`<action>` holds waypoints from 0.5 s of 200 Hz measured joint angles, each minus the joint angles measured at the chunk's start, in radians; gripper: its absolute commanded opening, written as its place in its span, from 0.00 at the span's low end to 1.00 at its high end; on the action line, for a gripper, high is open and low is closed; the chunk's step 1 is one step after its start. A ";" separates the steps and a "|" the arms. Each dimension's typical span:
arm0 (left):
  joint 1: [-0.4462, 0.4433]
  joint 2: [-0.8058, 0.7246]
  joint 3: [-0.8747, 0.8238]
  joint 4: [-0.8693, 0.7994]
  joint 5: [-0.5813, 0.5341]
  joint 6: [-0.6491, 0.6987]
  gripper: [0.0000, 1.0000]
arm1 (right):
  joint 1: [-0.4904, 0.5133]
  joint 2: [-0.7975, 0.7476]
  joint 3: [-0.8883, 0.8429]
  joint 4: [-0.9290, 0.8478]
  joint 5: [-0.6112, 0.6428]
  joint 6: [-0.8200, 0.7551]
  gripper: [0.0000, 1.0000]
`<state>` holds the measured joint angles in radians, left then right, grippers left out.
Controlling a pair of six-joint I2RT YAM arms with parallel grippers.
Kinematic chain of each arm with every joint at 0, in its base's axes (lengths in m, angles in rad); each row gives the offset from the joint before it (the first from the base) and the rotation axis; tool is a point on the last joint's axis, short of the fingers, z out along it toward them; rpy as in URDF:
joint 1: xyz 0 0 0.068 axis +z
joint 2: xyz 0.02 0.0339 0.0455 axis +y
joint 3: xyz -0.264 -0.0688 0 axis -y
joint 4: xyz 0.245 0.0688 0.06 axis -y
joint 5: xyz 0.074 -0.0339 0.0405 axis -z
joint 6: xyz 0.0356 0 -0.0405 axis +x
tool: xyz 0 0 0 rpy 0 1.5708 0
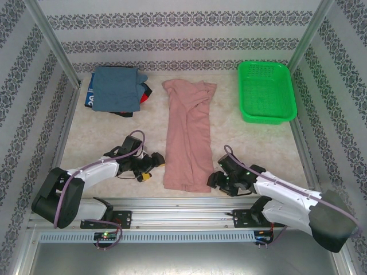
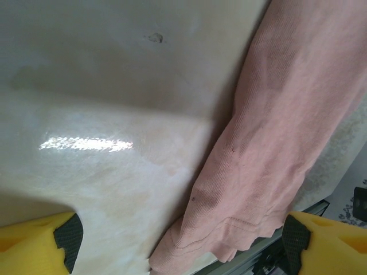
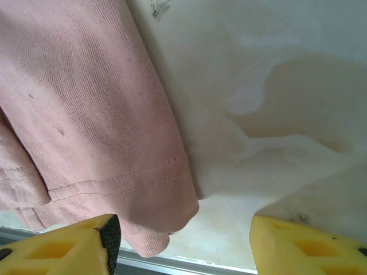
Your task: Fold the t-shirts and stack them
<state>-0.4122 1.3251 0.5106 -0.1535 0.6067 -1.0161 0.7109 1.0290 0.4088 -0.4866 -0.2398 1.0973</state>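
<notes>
Pink t-shirt (image 1: pixel 186 137), seemingly folded lengthwise

Lab robot cell, not a home. Aluminium extrusion posts (image 1: pixel 54 47) at the far corners, mounting rail (image 1: pixel 183 205) just behind left claw (image 1: pixel 154 169) and right claw (image 1: pixel 215 180). Printed damask wall panels (image 1: pixel 183 23) box in the cream tabletop (image 1: pixel 114 134) ahead of both.

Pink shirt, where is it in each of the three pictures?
Top external: the pink shirt lies as a long strip down the middle of the table.
Left wrist: the pink shirt is on the right, hem at the bottom.
Right wrist: the pink shirt is on the left, hem at the bottom.
Shared landmark: its stitched near hem beside the metal rail.
</notes>
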 measured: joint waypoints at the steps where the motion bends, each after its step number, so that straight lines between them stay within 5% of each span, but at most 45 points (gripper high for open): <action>1: 0.000 0.000 -0.001 0.003 -0.001 -0.003 0.90 | 0.000 0.002 0.001 -0.001 0.000 0.000 0.63; 55: -0.030 0.008 -0.002 0.012 -0.034 -0.049 0.87 | -0.029 0.097 0.051 -0.028 -0.035 -0.011 0.63; 100: -0.174 0.033 0.052 0.016 0.029 -0.067 0.83 | -0.067 0.154 0.093 -0.064 -0.080 -0.063 0.63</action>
<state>-0.5865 1.3582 0.5629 -0.1371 0.6361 -1.0832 0.6437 1.1831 0.5014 -0.5503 -0.3199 1.0348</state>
